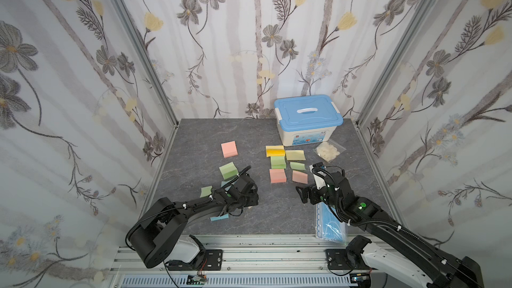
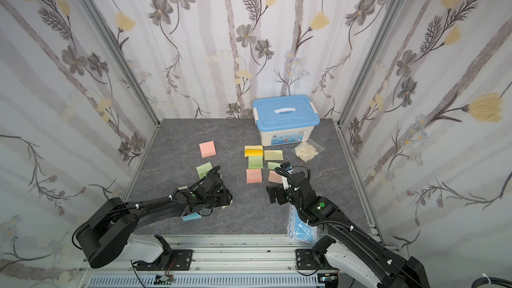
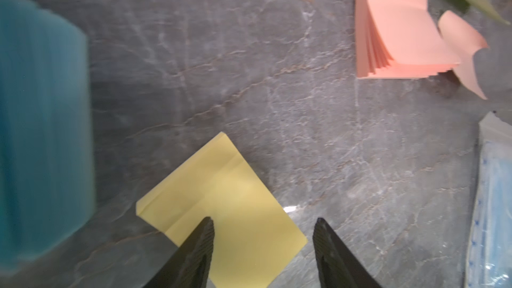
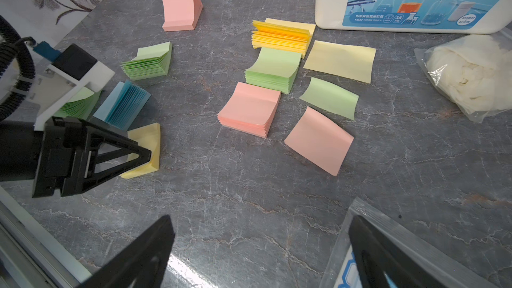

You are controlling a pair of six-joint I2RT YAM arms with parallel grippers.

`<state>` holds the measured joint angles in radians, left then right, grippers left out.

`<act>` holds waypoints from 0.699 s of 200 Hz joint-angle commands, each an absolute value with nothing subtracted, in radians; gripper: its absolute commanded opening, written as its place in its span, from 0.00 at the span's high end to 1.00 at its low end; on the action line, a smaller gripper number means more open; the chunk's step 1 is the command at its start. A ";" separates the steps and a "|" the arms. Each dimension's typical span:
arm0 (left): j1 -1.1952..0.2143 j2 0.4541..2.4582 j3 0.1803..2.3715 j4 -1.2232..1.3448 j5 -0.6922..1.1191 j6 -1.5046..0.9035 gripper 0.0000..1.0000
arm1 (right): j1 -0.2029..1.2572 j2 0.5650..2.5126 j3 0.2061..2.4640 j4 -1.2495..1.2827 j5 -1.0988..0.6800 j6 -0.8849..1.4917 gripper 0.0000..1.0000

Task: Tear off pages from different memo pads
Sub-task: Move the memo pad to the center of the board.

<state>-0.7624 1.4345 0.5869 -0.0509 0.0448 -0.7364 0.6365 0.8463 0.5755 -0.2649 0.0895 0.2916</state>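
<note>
Left gripper (image 3: pixel 265 221), jaws apart, poised over the square yellow paper memo pad (image 4: pixel 153 145), apparently to pinch its top page (image 3: pixel 235 187)

Nine memo pads (image 4: pixel 273 69), thick square stacks of pastel paper: three green, two pink, two blue, two yellow, one of these just behind the left fingers (image 4: pixel 140 154). Three pages (image 4: pixel 339 60), single thin square sheets, lie beyond the right fingers (image 4: pixel 144 250): yellow, green, pink. One white plastic box with blue lid (image 1: pixel 307 112). Two clear plastic bags: one of white pieces (image 4: pixel 471 78), one of blue face masks (image 1: pixel 331 225).
</note>
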 commanded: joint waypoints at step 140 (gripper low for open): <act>-0.901 1.276 0.677 -0.326 0.017 -0.596 0.36 | 0.649 0.862 0.584 -0.301 0.044 0.281 0.00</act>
<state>-0.9012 1.2995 0.7151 -0.3073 0.0082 -0.6052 0.6415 0.8341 0.5671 -0.3111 0.0746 0.2840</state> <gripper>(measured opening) 0.643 0.999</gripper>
